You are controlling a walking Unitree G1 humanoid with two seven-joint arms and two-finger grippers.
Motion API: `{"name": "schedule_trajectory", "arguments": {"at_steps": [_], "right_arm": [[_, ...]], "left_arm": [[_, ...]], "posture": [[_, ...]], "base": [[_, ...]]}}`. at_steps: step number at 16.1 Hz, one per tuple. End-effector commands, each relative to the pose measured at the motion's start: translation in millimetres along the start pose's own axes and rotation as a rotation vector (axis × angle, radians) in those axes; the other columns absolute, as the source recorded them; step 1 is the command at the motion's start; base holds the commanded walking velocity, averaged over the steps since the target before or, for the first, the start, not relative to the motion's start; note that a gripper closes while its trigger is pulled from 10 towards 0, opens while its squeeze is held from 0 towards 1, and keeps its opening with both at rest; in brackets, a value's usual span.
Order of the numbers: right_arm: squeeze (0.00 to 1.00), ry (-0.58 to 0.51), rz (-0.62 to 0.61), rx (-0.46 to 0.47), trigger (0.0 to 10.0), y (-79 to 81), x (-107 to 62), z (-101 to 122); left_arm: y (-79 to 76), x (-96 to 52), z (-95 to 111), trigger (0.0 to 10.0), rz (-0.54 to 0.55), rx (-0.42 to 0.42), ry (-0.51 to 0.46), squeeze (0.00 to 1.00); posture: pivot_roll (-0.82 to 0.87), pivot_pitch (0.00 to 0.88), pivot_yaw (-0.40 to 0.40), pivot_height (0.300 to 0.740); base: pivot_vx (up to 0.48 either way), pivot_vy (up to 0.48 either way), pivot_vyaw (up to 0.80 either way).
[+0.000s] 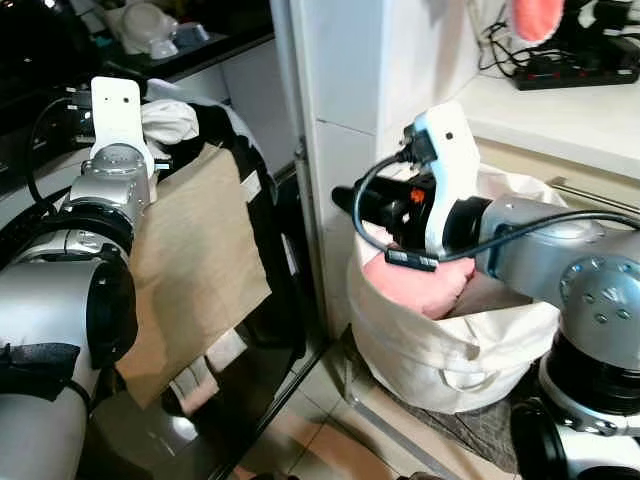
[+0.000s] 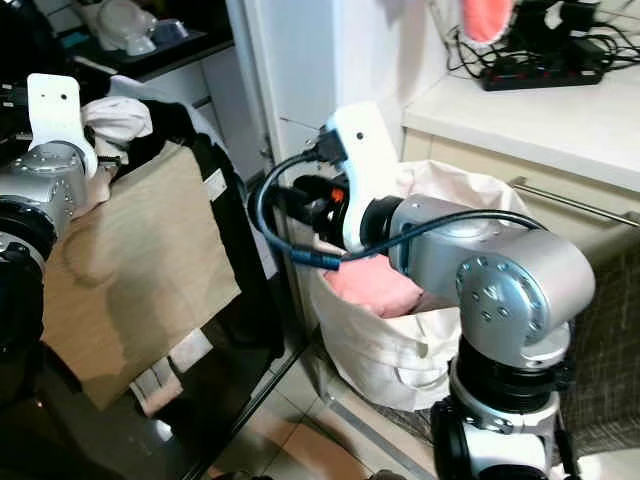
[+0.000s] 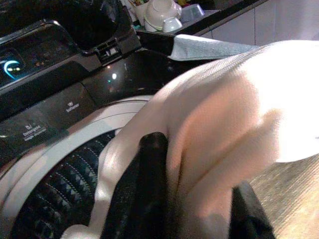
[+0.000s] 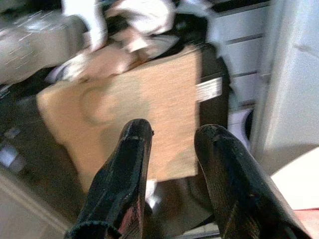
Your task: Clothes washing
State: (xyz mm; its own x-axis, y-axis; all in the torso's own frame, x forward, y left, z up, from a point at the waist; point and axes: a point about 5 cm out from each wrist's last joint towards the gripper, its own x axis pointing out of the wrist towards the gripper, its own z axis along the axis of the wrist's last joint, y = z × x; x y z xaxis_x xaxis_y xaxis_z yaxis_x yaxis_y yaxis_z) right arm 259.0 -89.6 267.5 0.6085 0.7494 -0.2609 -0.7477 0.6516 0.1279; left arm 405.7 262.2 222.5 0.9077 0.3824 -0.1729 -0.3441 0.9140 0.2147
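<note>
So, left gripper (image 3: 194,209) up at the washing machine (image 3: 55,149), 2 fingers pinching a pale garment (image 3: 224,114) over the drum. Right gripper (image 4: 172,164) spread, holding nothing, above the pink clothes (image 1: 420,285) in the white laundry bag (image 1: 440,355).

Tan cloth (image 1: 195,265) over washer (image 3: 55,164) (mouth half-covered)

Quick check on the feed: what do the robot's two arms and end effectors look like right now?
Both arms are silver metal with rounded joints, black bands and a white wrist housing. The right arm carries looping black cables and a red-orange spot by its wrist. Right end effector: two long black tapered fingers. Left end effector: the same black fingers.
</note>
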Motion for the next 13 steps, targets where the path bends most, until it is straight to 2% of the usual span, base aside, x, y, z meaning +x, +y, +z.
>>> {"name": "schedule_trajectory", "arguments": {"at_steps": [1,2,5,6,7,8,9,13], "right_arm": [[0.00,0.023,0.105,-0.058,10.0,15.2,-0.3,0],[0.00,0.042,0.138,-0.086,10.0,20.1,-1.5,-2],[0.00,0.040,0.097,-0.076,10.0,14.8,-0.7,-2],[0.00,0.030,0.052,-0.061,10.0,9.1,0.3,0],[0.00,0.020,0.006,-0.048,10.0,4.2,2.3,1],[0.00,0.020,0.006,-0.049,10.0,4.1,2.3,1],[0.00,0.023,0.009,-0.054,10.0,4.4,2.3,1],[0.00,0.025,-0.005,-0.055,10.0,3.6,1.8,1]], "left_arm": [[11.7,0.3,17,10.0,0.039,-0.029,-0.036,1.00],[16.4,0.1,24,10.0,0.061,-0.023,-0.059,1.00],[27.2,-0.9,38,10.0,0.125,0.002,-0.118,1.00],[36.5,-2.5,48,10.0,0.196,0.051,-0.171,1.00],[46.6,-5.0,58,10.0,0.296,0.165,-0.230,1.00],[47.1,-5.2,59,10.0,0.302,0.181,-0.234,1.00],[44.4,-4.1,54,10.0,0.282,0.193,-0.206,0.00],[41.9,-4.6,54,10.0,0.309,0.137,-0.210,0.00]], "posture": [[-0.30,0.000,0.157,0.740],[-0.29,0.000,0.154,0.740],[-0.28,0.000,0.150,0.740],[-0.28,0.000,0.148,0.740],[-0.28,0.000,0.147,0.740],[-0.28,0.000,0.147,0.740],[-0.28,0.000,0.148,0.740],[-0.28,0.000,0.152,0.740]], "base": [[0.000,0.000,0.00],[0.000,0.000,0.00],[0.000,0.000,0.00],[0.000,0.000,0.00],[0.000,0.000,0.00],[0.000,0.000,0.00],[0.000,0.000,0.00],[0.000,0.000,0.00]]}}
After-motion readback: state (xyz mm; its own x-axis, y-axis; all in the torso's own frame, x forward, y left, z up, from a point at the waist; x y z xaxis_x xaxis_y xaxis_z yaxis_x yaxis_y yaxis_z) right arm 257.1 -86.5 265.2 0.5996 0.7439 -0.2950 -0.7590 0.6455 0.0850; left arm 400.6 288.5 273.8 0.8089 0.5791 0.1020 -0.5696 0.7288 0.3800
